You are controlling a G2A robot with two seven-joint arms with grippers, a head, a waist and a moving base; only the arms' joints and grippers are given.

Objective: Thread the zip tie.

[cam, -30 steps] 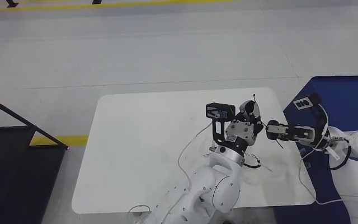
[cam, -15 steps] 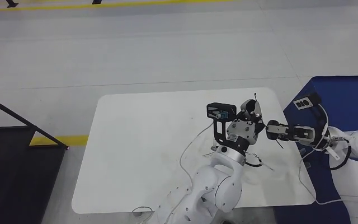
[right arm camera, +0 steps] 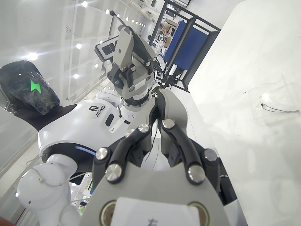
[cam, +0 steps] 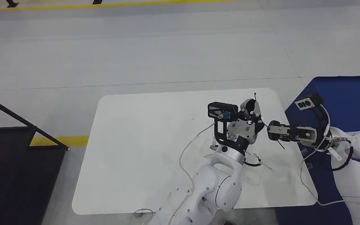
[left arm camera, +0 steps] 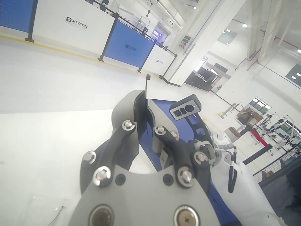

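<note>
Zip tie (left arm camera: pixel 146 88): black, upright, clamped between left gripper (left arm camera: pixel 143 98) fingers, head protruding past fingertips. Right gripper (right arm camera: pixel 158 99): fingers pressed together on thin black strand (right arm camera: pixel 152 139), which trails behind pads. Left gripper beyond right fingertips, apart.

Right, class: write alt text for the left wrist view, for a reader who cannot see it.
The left claw is shut on a thin black zip tie, whose head end sticks up beyond it. Behind it are the white table and, farther off, blue and white partitions.
</note>
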